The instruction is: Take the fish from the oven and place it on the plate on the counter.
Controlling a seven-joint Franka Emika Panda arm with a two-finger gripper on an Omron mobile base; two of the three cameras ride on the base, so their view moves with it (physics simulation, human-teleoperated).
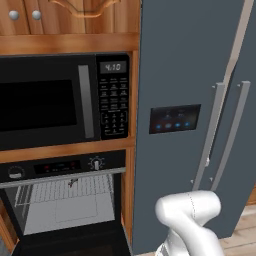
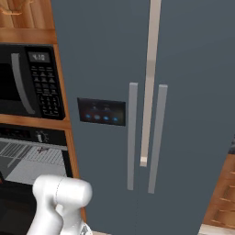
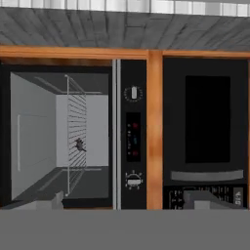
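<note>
The black wall oven (image 1: 61, 166) stands open, its door folded down. A small dark fish (image 1: 73, 182) lies on the wire rack inside, toward the back. From the right base view the fish (image 2: 42, 149) shows on the same rack of the oven (image 2: 23, 134). The hand view is rolled sideways: the oven (image 3: 133, 141) cavity is at left, and the fish (image 3: 79, 144) sits on the upright-looking rack. My gripper (image 3: 132, 201) is open, well back from the oven mouth, with nothing between its fingers. The plate and counter are out of view.
A black microwave (image 1: 55, 102) with a keypad sits in the wooden cabinet above the oven. A tall grey fridge (image 2: 147, 105) with long bar handles stands close to the oven's right. My white arm elbow (image 1: 190, 212) rises in front of the fridge.
</note>
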